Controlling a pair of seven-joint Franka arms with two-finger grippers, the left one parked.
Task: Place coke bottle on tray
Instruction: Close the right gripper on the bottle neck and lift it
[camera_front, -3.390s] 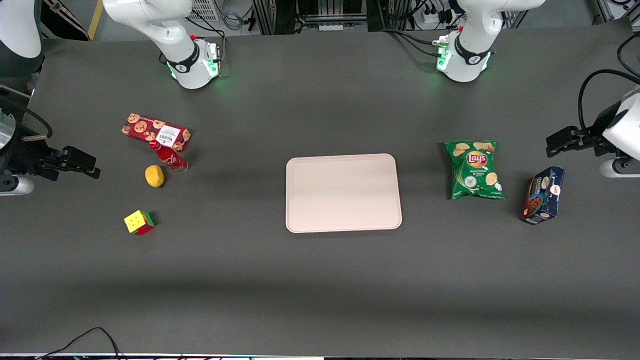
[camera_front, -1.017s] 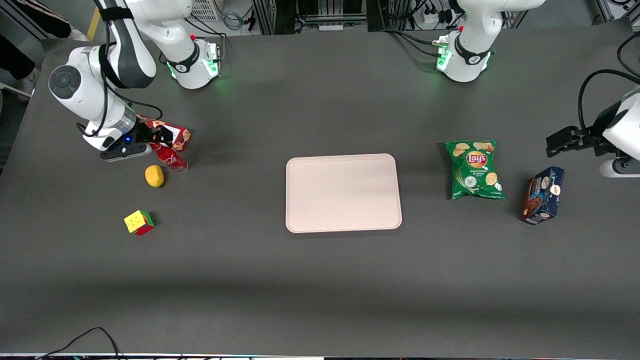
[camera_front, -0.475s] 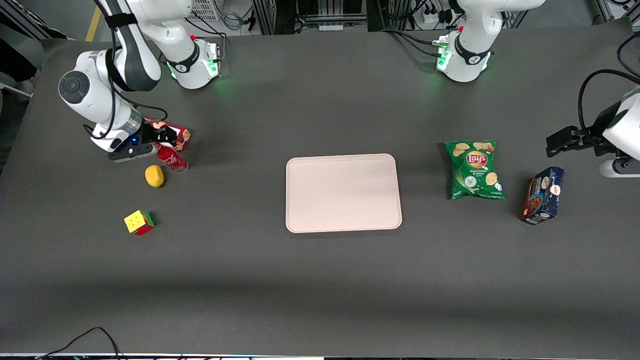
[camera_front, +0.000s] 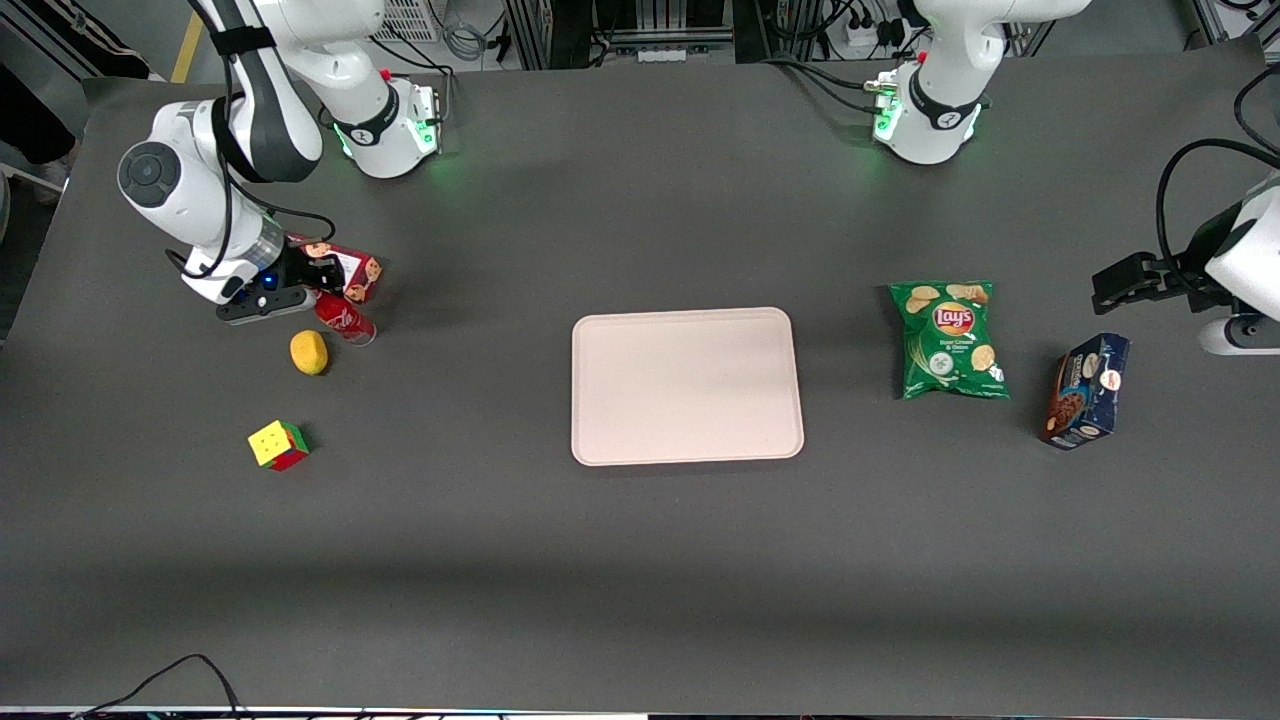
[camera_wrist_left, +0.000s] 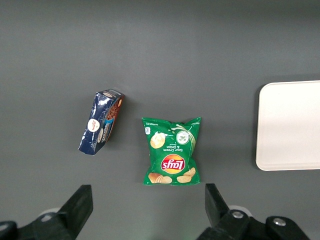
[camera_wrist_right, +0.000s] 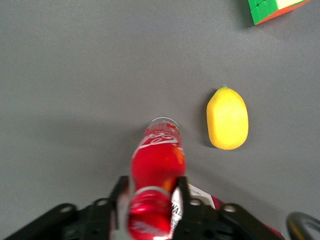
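coke bottle (camera_wrist_right: 157, 160) lying flat, cap between gripper (camera_wrist_right: 149, 200) jaws, base toward tray (camera_front: 686, 385)

Your front camera hides the cap end of the small red-labelled coke bottle (camera_front: 345, 321) under the black two-finger gripper (camera_front: 312, 283), which also covers part of the red cookie box (camera_front: 350, 270). At the wrist, the multicoloured puzzle cube (camera_wrist_right: 272, 9) is cut by the frame edge.

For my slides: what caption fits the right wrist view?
Hand straddling the coke bottle's capped neck, lemon beside it, tray not in view.
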